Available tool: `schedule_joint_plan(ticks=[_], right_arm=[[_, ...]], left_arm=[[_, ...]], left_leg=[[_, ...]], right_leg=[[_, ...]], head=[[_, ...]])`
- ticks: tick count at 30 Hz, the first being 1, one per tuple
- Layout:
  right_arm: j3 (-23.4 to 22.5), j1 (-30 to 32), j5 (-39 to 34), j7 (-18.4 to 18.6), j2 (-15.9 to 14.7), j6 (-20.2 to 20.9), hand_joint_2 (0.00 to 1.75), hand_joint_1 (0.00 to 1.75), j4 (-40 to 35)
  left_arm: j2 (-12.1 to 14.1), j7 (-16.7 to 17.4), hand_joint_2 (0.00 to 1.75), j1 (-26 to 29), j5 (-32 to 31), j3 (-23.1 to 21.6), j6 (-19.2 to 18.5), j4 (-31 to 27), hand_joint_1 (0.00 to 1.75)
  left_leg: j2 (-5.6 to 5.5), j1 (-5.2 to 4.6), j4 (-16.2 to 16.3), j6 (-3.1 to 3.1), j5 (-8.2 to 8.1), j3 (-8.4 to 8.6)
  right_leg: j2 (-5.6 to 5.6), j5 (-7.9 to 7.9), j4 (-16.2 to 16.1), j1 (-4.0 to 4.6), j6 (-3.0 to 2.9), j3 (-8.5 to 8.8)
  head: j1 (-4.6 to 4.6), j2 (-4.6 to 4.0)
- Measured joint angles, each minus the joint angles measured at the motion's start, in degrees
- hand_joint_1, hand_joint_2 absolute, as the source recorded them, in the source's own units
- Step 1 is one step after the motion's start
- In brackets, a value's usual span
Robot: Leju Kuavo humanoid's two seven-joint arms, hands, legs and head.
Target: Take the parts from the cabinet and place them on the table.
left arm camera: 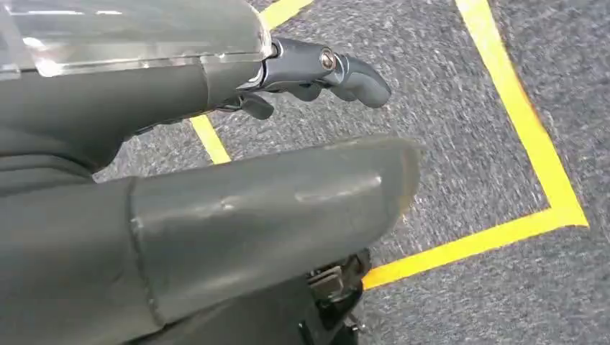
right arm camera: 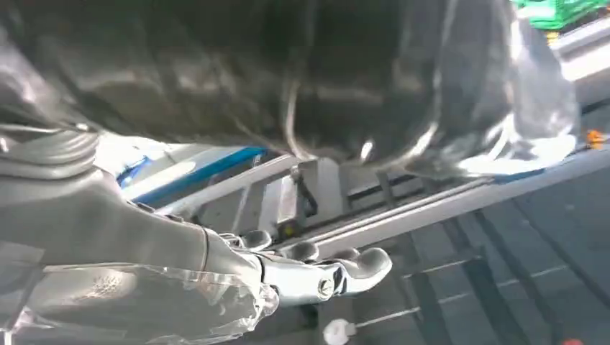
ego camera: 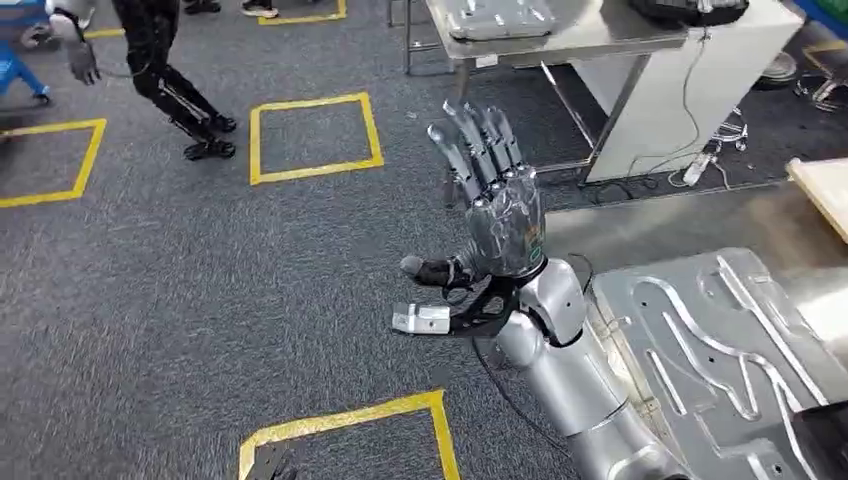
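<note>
1. Silver is the story: a big grooved metal part [ego camera: 720, 360] sits low on the right of the head view, flat, face up, just beside the robot's right forearm.
2. The right robot hand [ego camera: 495, 200] is raised over the grey floor [ego camera: 200, 300], wide and holding nothing, fingers straight and spread, thumb out to the side.
3. The left wrist view shows the left robot hand [left arm camera: 252, 208] with only carpet and yellow tape [left arm camera: 532, 144] beyond it.
4. My read is that the right hand is kept up and clear so it cannot snag the part's edge; the part lies behind and to the right of it, near the arm rather than the fingers.
5. Now the right robot hand [right arm camera: 216, 266]: it is open, and the dark, shiny shape above its fingers is part of the hand itself [right arm camera: 288, 72].
6. Those fingers grip nothing.
7. If the part is to be carried, a flat hold from below makes sense: a wide thin plate would tip if pinched at one edge.
8. A steel counter [ego camera: 620, 40] stands ahead, well apart, with another plate [ego camera: 495, 18] on it, a likely drop spot.
9. A black humanoid robot stands at far left, well away.
</note>
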Motion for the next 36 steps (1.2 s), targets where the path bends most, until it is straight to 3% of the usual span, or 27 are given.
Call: schedule_joint_plan(ticks=[2,3,4,5,6,7,8,9,11,13,15,16,18,19,20,22,23,24,25,28,29,30,31,33,34,35,36], right_arm=[[0.0,0.66,-0.02,0.04,-0.18,0.02,0.0,0.0,-0.11],[0.0,1.1,0.02,0.04,-0.22,0.02,0.0,0.0,-0.11],[0.0,1.49,0.09,0.04,-0.22,0.02,0.0,0.0,-0.13],[0.0,1.71,0.09,0.04,-0.24,0.02,0.0,0.0,-0.16],[0.0,1.75,0.09,0.02,-0.24,0.02,0.0,0.0,-0.18],[0.0,1.75,0.18,0.0,-0.24,0.0,0.0,0.0,-0.37],[0.0,1.78,0.48,-0.02,-0.24,0.0,0.0,0.0,-0.68],[0.0,1.98,0.94,-0.04,-0.22,0.0,0.0,0.0,-0.77],[0.0,2.32,1.14,-0.26,-0.28,0.0,0.0,0.0,-1.05],[0.0,2.45,1.14,-0.52,-0.13,0.02,0.0,0.0,-1.27],[0.0,2.56,1.14,-0.55,0.02,0.02,0.0,0.0,-1.46],[0.0,2.62,1.16,-0.61,-0.02,0.02,0.0,0.0,-1.51],[0.0,3.02,1.29,-0.61,-0.09,0.02,0.0,0.0,-1.53],[0.0,3.16,1.35,-0.7,-0.09,0.02,0.0,0.0,-1.53],[0.0,3.29,1.4,-0.72,-0.07,0.02,0.0,0.0,-1.53],[0.0,3.28,1.4,-0.72,-0.07,0.02,0.0,0.0,-1.58],[0.0,3.28,1.4,-0.72,-0.04,0.02,0.0,0.0,-1.62],[0.0,3.27,1.42,-0.72,-0.04,0.02,0.0,0.0,-1.71],[0.0,3.26,1.42,-0.74,-0.04,0.02,0.0,0.0,-1.73],[0.0,3.26,1.46,-0.74,-0.02,0.02,0.0,0.0,-1.75],[0.0,3.21,1.53,-0.74,-0.02,0.02,0.0,0.0,-1.86],[0.0,3.21,1.59,-0.81,0.0,0.02,0.0,0.0,-1.93],[0.0,3.2,1.6,-0.81,-0.02,0.0,0.0,0.0,-2.06],[0.0,3.46,1.6,-0.76,-0.18,0.0,0.0,0.0,-2.01],[0.0,3.7,1.64,-0.76,-0.22,0.0,0.0,0.0,-2.01],[0.0,3.93,1.75,-0.74,-0.24,0.0,0.0,0.0,-2.01],[0.0,4.01,1.75,-0.68,-0.28,0.0,0.0,0.0,-2.01]], left_arm=[[0.02,0.07,0.0,-0.11,0.0,0.0,0.22,0.0,0.0],[0.04,0.15,0.0,-0.05,0.0,0.0,0.26,0.0,0.0],[0.09,0.22,0.0,0.08,0.0,0.0,0.31,0.0,0.0],[0.15,0.33,0.0,0.19,0.0,0.0,0.37,0.0,0.0],[0.17,0.46,0.0,0.23,0.0,0.0,0.44,0.0,0.0],[0.17,0.52,0.0,0.22,0.0,0.0,0.44,0.0,0.0],[0.15,0.57,0.0,0.24,0.0,0.0,0.44,0.0,0.0],[-0.11,0.61,0.0,0.32,0.0,0.0,0.35,0.04,0.0],[-0.04,0.68,0.0,0.26,-0.05,0.02,0.22,0.02,0.0],[-0.09,0.68,0.0,0.71,-0.07,0.02,0.15,0.02,0.0],[-0.02,0.74,0.0,0.96,-0.09,0.02,0.11,0.02,0.0],[-0.02,0.72,0.0,0.79,-0.07,0.02,0.09,0.02,0.0],[-0.04,0.7,0.0,0.64,-0.11,0.02,-0.02,0.02,0.0],[-0.04,0.72,0.0,0.7,-0.13,0.02,-0.09,0.02,0.0],[-0.04,0.72,0.0,0.78,-0.15,0.02,-0.13,0.02,0.0],[-0.04,0.72,0.0,0.8,-0.15,0.02,-0.15,0.02,0.0],[-0.04,0.72,0.0,0.73,-0.15,0.02,-0.15,0.02,0.0],[-0.2,0.72,0.0,0.54,-0.15,0.02,-0.22,0.02,0.0],[-0.18,0.7,0.0,0.48,-0.15,0.02,-0.24,0.02,0.0],[-0.11,0.7,0.0,0.6,-0.15,0.02,-0.24,0.02,0.0],[-0.09,0.72,0.0,0.62,-0.15,0.04,-0.24,0.02,0.0],[-0.09,0.68,0.0,0.56,-0.15,0.04,-0.24,0.02,0.0],[-0.09,0.68,0.0,0.43,-0.15,0.04,-0.24,0.02,0.0],[-0.13,0.68,0.0,0.24,-0.15,0.04,-0.26,0.02,0.0],[-0.13,0.68,0.0,0.26,-0.15,0.04,-0.26,0.02,0.0],[-0.13,0.68,0.0,0.33,-0.15,0.04,-0.28,0.02,0.0],[-0.13,0.68,0.0,0.38,-0.18,0.04,-0.3,0.02,0.0]], left_leg=[[-1.34,-0.1,0.03,0.27,0.06,-0.14],[-2.05,-0.21,0.07,0.31,0.08,-0.19],[-2.81,-0.32,0.09,0.33,0.1,-0.19],[-3.67,-0.39,0.14,0.33,0.1,-0.16],[-4.54,-0.45,0.2,0.33,0.1,-0.13],[-5.42,-0.54,0.27,0.31,0.11,-0.06],[-6.1,-0.48,0.27,0.28,0.13,-0.06],[-6.53,-0.62,0.31,-0.13,0.31,-0.42],[-8.02,0.23,0.24,-0.81,0.67,-1.0],[-9.74,-0.05,-0.45,-1.84,1.1,-0.95],[-3.95,-0.39,2.32,-1.97,-0.93,-2.1],[-2.1,-0.23,6.03,-2.24,-3.04,-3.94],[-0.76,0.12,14.69,-2.59,-6.57,-8.12],[-0.54,0.27,16.43,-2.76,-6.7,-8.88],[-0.31,0.43,15.27,-2.94,-5.48,-8.22],[0.7,0.64,6.56,-3.04,-1.02,-3.26],[2.94,0.57,1.34,-3.0,0.34,-0.49],[4.74,-0.34,1.04,-2.31,-0.8,-0.01],[3.66,-0.25,0.73,-1.74,-0.35,-0.31],[1.93,-0.37,0.63,-1.03,-0.22,-0.67],[1.2,0.1,0.18,-0.51,0.06,-0.3],[0.62,0.04,0.03,-0.36,0.15,-0.29],[0.09,0.04,0.01,-0.07,0.25,-0.4],[-1.25,-0.04,0.02,0.19,0.39,-0.6],[-2.07,-0.09,0.05,0.24,0.42,-0.69],[-2.97,-0.09,0.11,0.23,0.43,-0.71],[-3.82,-0.09,0.18,0.2,0.45,-0.7]], right_leg=[[1.76,-4.32,9.24,0.09,0.08,-4.45],[1.94,-5.12,12.53,0.07,0.03,-6.22],[1.97,-4.59,13.36,0.08,-0.09,-6.84],[2.09,-2.7,11.55,0.1,-0.34,-6.21],[2.37,0.07,7.52,0.14,-0.71,-4.42],[3.42,3.05,2.22,0.28,-1.2,-2.05],[6.08,4.56,-2.32,0.3,-1.81,-0.24],[8.53,4.04,-2.92,0.01,-2.22,0.2],[7.36,4.04,-3.72,0.49,-2.15,0.35],[5.84,4.44,-4.86,0.23,-2.33,1.03],[4.06,4.95,-6.2,0.0,-2.53,2.07],[2.96,4.89,-6.26,0.15,-2.88,2.16],[0.73,4.58,-6.02,0.39,-2.99,2.15],[-0.12,4.45,-5.89,0.4,-2.96,2.13],[-1.01,4.26,-5.7,0.39,-2.83,2.14],[-2.48,3.64,-5.06,0.29,-2.47,2.2],[-3.1,3.19,-4.57,0.33,-2.15,2.27],[-3.59,2.91,-4.39,0.83,-1.76,2.08],[-3.99,2.76,-4.12,0.91,-1.49,2.07],[-5.55,2.65,-4.3,0.93,-0.87,2.39],[-4.53,1.92,-4.04,0.54,-0.28,2.34],[-1.52,0.62,-2.35,0.38,-0.18,1.78],[0.32,-1.54,1.39,0.19,-0.21,0.03],[1.79,-4.98,9.82,0.25,-0.2,-4.42],[2.02,-5.31,12.49,0.21,-0.19,-6.04],[2.1,-4.2,12.35,0.15,-0.25,-6.32],[2.19,-1.93,9.83,0.09,-0.37,-5.35]], head=[[0.0,0.0],[0.02,0.0],[0.0,0.0],[0.0,0.0],[0.0,0.0],[0.0,0.0],[0.0,0.0],[-0.15,0.0],[0.02,0.0],[0.02,0.0],[-0.29,0.0],[-0.2,0.0],[-0.22,0.0],[-0.24,0.0],[-0.22,0.0],[-0.24,0.0],[-0.24,0.0],[-0.26,0.0],[-0.15,0.0],[-0.17,0.0],[-0.2,0.0],[-0.15,0.0],[-0.13,0.0],[-0.13,0.0],[-0.15,0.0],[-0.15,0.0],[-0.15,0.0]])
